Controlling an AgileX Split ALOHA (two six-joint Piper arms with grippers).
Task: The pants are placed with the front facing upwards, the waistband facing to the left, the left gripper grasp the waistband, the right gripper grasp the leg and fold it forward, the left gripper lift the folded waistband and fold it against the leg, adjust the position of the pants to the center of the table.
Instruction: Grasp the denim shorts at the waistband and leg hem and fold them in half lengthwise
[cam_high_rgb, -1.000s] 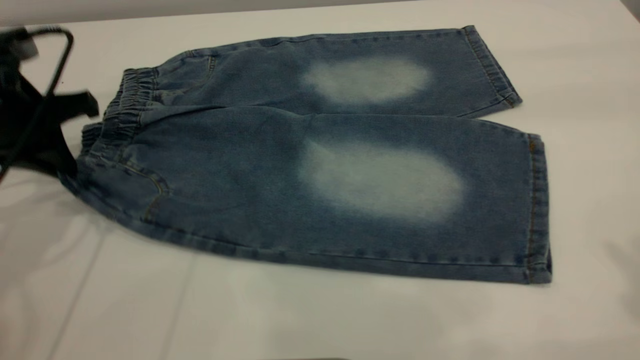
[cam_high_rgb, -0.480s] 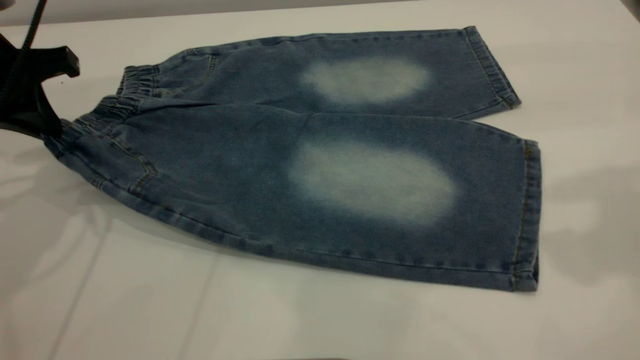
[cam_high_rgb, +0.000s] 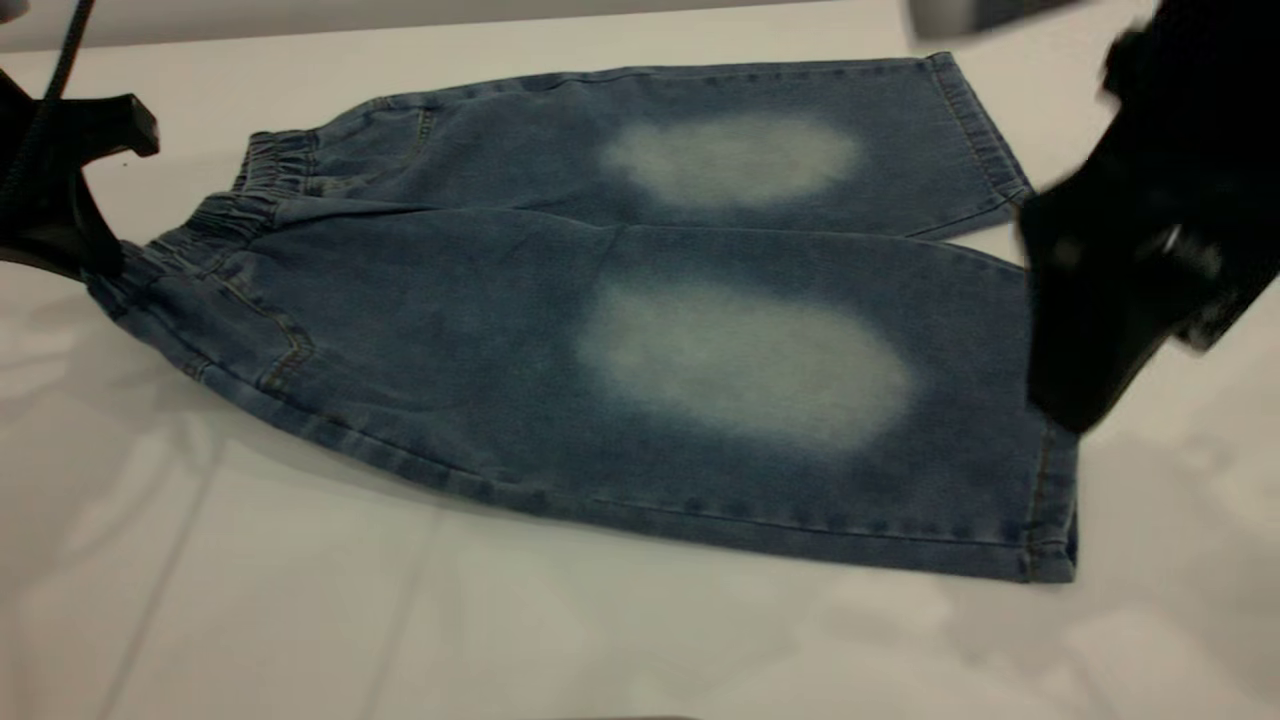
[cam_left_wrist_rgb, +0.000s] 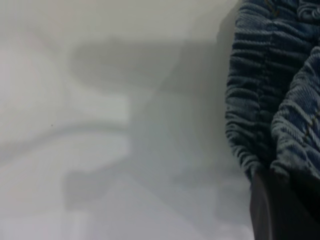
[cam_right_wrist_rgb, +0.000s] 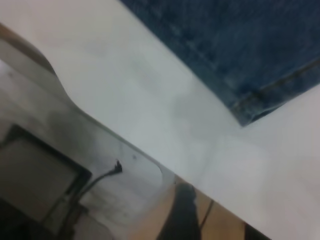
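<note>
The blue denim pants (cam_high_rgb: 640, 300) lie flat on the white table (cam_high_rgb: 300, 620), with a whitish oval on each leg. The ruched waistband (cam_high_rgb: 255, 190) points left. My left gripper (cam_high_rgb: 95, 262) is at the waistband's near corner, shut on it and holding it slightly off the table. In the left wrist view, the gathered waistband (cam_left_wrist_rgb: 260, 100) runs into a dark finger (cam_left_wrist_rgb: 280, 210). My right gripper (cam_high_rgb: 1070, 390) hangs blurred over the hem of the near leg (cam_high_rgb: 1050, 480) and hides part of it. A stitched hem corner of the pants (cam_right_wrist_rgb: 250, 107) lies on the table in the right wrist view.
White tabletop spreads out in front of the pants and to their right. The right wrist view shows the table's edge (cam_right_wrist_rgb: 165, 172); beyond it lie the floor and a dark cable (cam_right_wrist_rgb: 100, 177).
The right arm has swung in from the right and now hangs over the near leg's hem. One second ago the left gripper pulled the waistband corner to the left; since then it has stayed put.
</note>
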